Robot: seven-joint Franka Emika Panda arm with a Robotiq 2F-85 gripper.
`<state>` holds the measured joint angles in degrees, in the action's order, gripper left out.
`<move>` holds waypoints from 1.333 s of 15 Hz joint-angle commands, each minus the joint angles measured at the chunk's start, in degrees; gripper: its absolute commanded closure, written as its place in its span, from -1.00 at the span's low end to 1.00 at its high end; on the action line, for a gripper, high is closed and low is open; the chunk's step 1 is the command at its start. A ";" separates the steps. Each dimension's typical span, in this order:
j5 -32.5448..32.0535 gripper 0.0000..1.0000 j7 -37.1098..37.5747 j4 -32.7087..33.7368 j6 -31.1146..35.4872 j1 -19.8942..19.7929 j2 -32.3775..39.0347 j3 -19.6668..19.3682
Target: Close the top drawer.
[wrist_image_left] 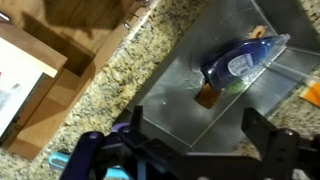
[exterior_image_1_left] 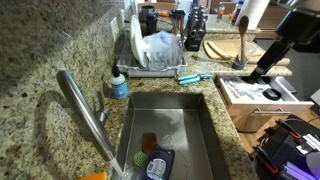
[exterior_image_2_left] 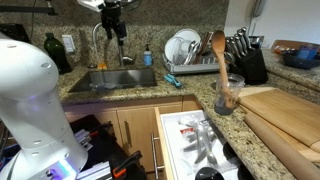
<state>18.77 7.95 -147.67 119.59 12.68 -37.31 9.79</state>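
Note:
The top drawer (exterior_image_2_left: pixel 195 140) stands pulled out from under the granite counter. It has white inner walls, small dark and white items inside, and a light brown wooden front. It also shows in an exterior view (exterior_image_1_left: pixel 255 92) and at the left edge of the wrist view (wrist_image_left: pixel 10 85). My gripper (exterior_image_2_left: pixel 115 25) hangs high above the sink, well away from the drawer. In the wrist view its jaws (wrist_image_left: pixel 198 135) are open and empty, with the sink floor below them. The arm shows at the upper right of an exterior view (exterior_image_1_left: pixel 280 50).
A steel sink (exterior_image_1_left: pixel 170 120) holds a blue-and-white bottle (wrist_image_left: pixel 240 62) and a sponge. A faucet (exterior_image_1_left: pixel 85 110), soap bottle (exterior_image_1_left: pixel 119 85) and dish rack (exterior_image_1_left: pixel 155 50) stand round it. A jar with a wooden spoon (exterior_image_2_left: pixel 222 85), a knife block (exterior_image_2_left: pixel 248 60) and a cutting board (exterior_image_2_left: pixel 285 115) stand on the counter.

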 commanded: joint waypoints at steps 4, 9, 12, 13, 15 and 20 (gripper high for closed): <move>-0.62 -1.00 10.58 -11.91 16.10 -5.14 15.18 2.01; 2.21 -1.00 14.10 -10.71 16.07 -2.48 19.80 1.77; -5.57 -1.00 20.88 -15.17 17.34 -8.99 20.92 -0.33; -10.20 -1.00 23.69 -11.75 14.90 -12.06 23.26 -1.27; -18.15 -1.00 27.80 -12.50 12.47 -17.07 22.26 -3.20; -21.32 -1.00 28.06 -12.23 12.06 -18.76 22.40 -5.48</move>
<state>-2.37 35.91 -160.00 131.77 -6.56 -14.94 4.85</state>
